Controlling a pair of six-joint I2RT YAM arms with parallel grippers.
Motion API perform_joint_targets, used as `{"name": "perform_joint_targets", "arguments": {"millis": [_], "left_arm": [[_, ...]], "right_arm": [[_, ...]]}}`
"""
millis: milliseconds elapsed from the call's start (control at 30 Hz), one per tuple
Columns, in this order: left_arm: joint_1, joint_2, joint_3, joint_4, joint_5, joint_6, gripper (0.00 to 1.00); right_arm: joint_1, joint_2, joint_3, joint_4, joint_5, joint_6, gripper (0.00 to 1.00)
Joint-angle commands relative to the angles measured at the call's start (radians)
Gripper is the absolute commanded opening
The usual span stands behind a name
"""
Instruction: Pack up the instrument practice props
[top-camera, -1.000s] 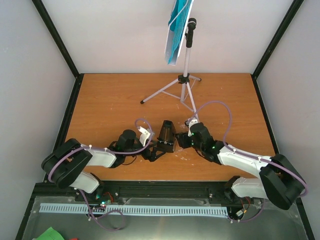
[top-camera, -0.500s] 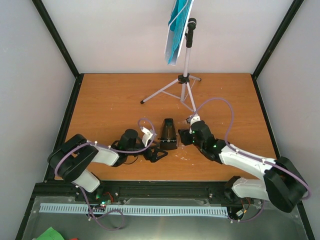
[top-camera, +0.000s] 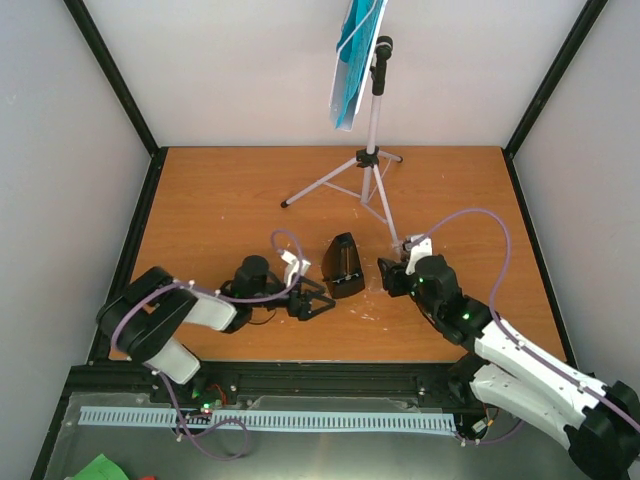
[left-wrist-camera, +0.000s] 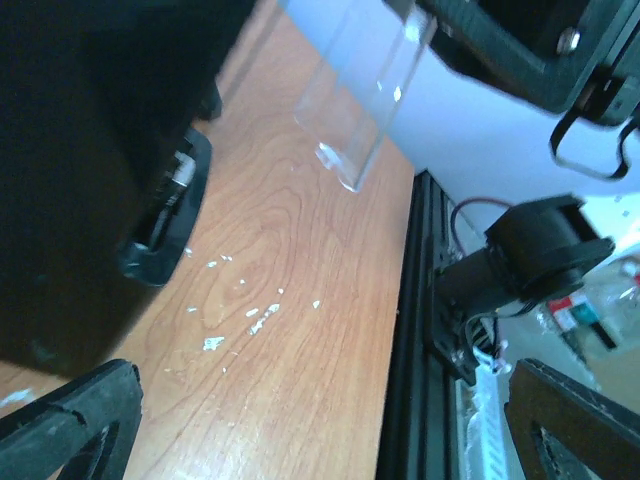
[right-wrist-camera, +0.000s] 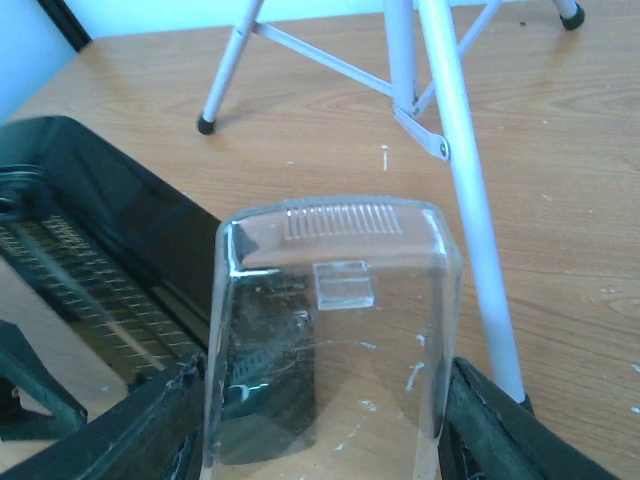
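Note:
The small black pyramid metronome (top-camera: 343, 266) stands on the table between my two grippers; it fills the left of the left wrist view (left-wrist-camera: 90, 150) and shows at the left of the right wrist view (right-wrist-camera: 100, 260). My right gripper (right-wrist-camera: 325, 420) is shut on a clear plastic cover (right-wrist-camera: 330, 330), held just right of the metronome (top-camera: 385, 275). My left gripper (top-camera: 318, 300) stands open at the metronome's near-left, nothing between its fingers (left-wrist-camera: 70, 430). The grey tripod music stand (top-camera: 372, 150) stands at the back, cyan sheet-music pages (top-camera: 350, 60) on its tray.
A tripod leg (right-wrist-camera: 460, 180) runs down right beside the clear cover. White scuff marks (left-wrist-camera: 240, 320) dot the wooden table. The black frame rail (left-wrist-camera: 415, 330) edges the table's near side.
My right gripper has drawn back to the right with the clear cover, away from the metronome. The metronome now stands apart from both grippers. The left gripper has shifted only slightly.

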Motion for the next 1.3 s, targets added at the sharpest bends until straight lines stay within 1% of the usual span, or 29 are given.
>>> {"name": "perform_joint_targets", "arguments": {"millis": [0,67,133,200,233,267,300,367,433,500,567,600,700,767,900,1067,1200,1267], "left_arm": [[0.097,-0.168,-0.058,-0.016,0.077,-0.107,0.99],[0.131,-0.252,-0.045,-0.113,0.085,-0.104,0.99],[0.160,-0.334,-0.017,-0.227,0.059,-0.069,1.00],[0.183,-0.413,0.008,-0.326,-0.033,-0.036,0.99],[0.198,-0.447,0.009,-0.349,-0.078,-0.028,0.99],[0.214,-0.491,0.003,-0.356,-0.125,-0.027,1.00],[0.235,-0.520,-0.006,-0.352,-0.136,-0.032,0.99],[0.270,-0.580,-0.046,-0.288,-0.113,-0.059,1.00],[0.276,-0.634,-0.066,-0.248,-0.088,-0.050,0.99],[0.276,-0.672,-0.055,-0.317,-0.105,-0.003,0.99],[0.276,-0.690,-0.048,-0.373,-0.165,0.033,0.99],[0.276,-0.694,-0.059,-0.362,-0.181,0.045,1.00],[0.276,-0.683,-0.118,-0.265,-0.186,0.067,0.99],[0.276,-0.670,-0.147,-0.236,-0.206,0.082,1.00],[0.276,-0.638,-0.192,-0.184,-0.206,0.098,1.00],[0.277,-0.603,-0.205,-0.140,-0.184,0.100,1.00],[0.276,-0.582,-0.210,-0.128,-0.194,0.101,0.99],[0.276,-0.591,-0.220,-0.121,-0.207,0.100,0.99]], "right_arm": [[-0.005,-0.085,-0.051,0.029,-0.080,0.034,0.50],[-0.002,-0.091,-0.089,0.090,-0.122,0.051,0.50],[0.001,-0.089,-0.116,0.145,-0.159,0.061,0.49],[0.019,-0.084,-0.116,0.167,-0.155,0.066,0.49],[0.035,-0.086,-0.111,0.173,-0.142,0.062,0.49],[0.058,-0.088,-0.102,0.179,-0.126,0.054,0.49],[0.096,-0.093,-0.098,0.185,-0.099,0.047,0.49],[0.160,-0.102,-0.094,0.201,-0.032,0.039,0.49],[0.211,-0.101,-0.084,0.218,0.022,0.048,0.49],[0.243,-0.087,-0.065,0.234,0.044,0.058,0.48],[0.277,-0.069,-0.049,0.253,0.075,0.035,0.48],[0.290,-0.059,-0.043,0.263,0.091,0.016,0.48],[0.311,-0.044,-0.042,0.305,0.150,-0.026,0.47],[0.318,-0.047,-0.057,0.345,0.176,-0.037,0.47],[0.326,-0.060,-0.109,0.470,0.180,-0.100,0.47],[0.326,-0.005,-0.087,0.478,0.170,-0.156,0.47],[0.326,0.032,-0.126,0.557,0.168,-0.167,0.48],[0.326,0.055,-0.126,0.571,0.172,-0.177,0.48]]}}
